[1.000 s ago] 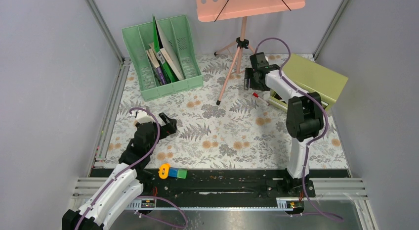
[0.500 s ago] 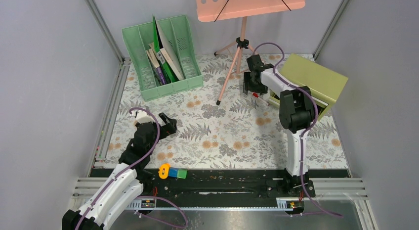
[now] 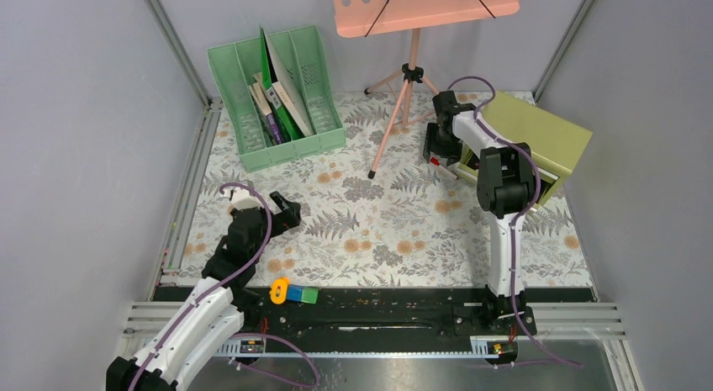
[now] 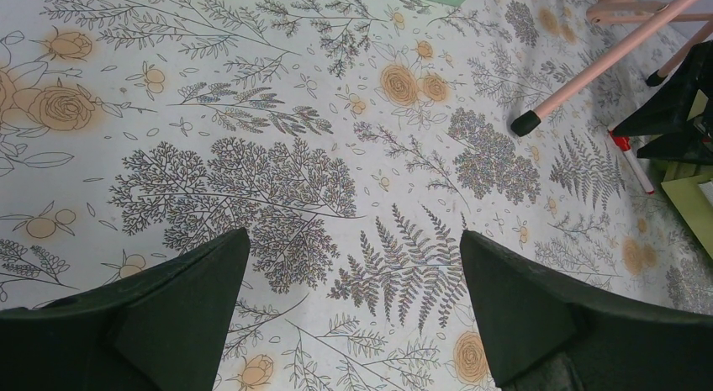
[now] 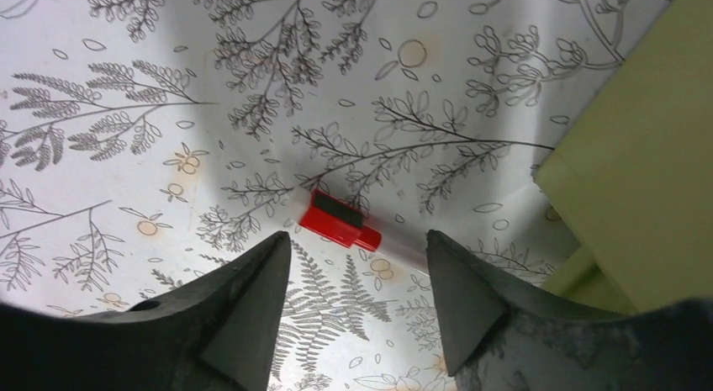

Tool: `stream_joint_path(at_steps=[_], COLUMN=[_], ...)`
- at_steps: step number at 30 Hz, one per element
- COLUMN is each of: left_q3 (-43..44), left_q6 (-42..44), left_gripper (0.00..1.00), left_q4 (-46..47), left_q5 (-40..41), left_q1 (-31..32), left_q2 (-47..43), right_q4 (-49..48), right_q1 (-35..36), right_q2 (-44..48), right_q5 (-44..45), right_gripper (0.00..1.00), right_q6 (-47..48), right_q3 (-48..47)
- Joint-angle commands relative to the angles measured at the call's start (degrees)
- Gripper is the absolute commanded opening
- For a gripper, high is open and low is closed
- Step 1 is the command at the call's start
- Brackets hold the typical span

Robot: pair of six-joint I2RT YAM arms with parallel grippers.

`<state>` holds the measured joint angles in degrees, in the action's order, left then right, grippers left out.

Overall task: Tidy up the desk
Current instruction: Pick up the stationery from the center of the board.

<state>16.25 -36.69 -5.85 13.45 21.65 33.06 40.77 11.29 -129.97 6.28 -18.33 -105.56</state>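
Right gripper [image 5: 358, 248] shifted over red-capped marker [image 5: 332, 216] | jaws apart — desk [image 3: 378, 231] beneath | left gripper [image 4: 353, 240] wide

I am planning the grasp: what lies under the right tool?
A red-capped pen lies on the desk between the open fingers. One finger covers the far end of its white barrel.

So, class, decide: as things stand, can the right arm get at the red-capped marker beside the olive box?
Probably yes. The right arm has its jaws open directly above the marker, nothing between; the olive box stands close beside it.
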Motion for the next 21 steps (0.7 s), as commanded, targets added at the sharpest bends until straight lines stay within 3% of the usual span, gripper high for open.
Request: stream_joint_path(at_steps=[1, 13, 21], left_q3=[-0.6, -0.7, -0.6], left_q6=[-0.3, -0.3, -0.3], left_gripper=[0.99, 0.99, 0.99], left_q4=[3.4, 3.5, 3.6], left_q5=[-0.9, -1.0, -1.2], left_q1=[-0.5, -0.7, -1.0], left_q2=[-0.7, -0.8, -0.3], right_q4=[7.7, 22.1, 22.9], right_q1=[0.5, 2.3, 3.1], right_q2=[-3.4, -15.2, -15.9], right_q5=[-2.2, -2.8, -5.2], right_gripper=[0.63, 0.42, 0.43], right_q6=[0.2, 4.4, 5.3], right_q3=[-7.9, -27.2, -28.8])
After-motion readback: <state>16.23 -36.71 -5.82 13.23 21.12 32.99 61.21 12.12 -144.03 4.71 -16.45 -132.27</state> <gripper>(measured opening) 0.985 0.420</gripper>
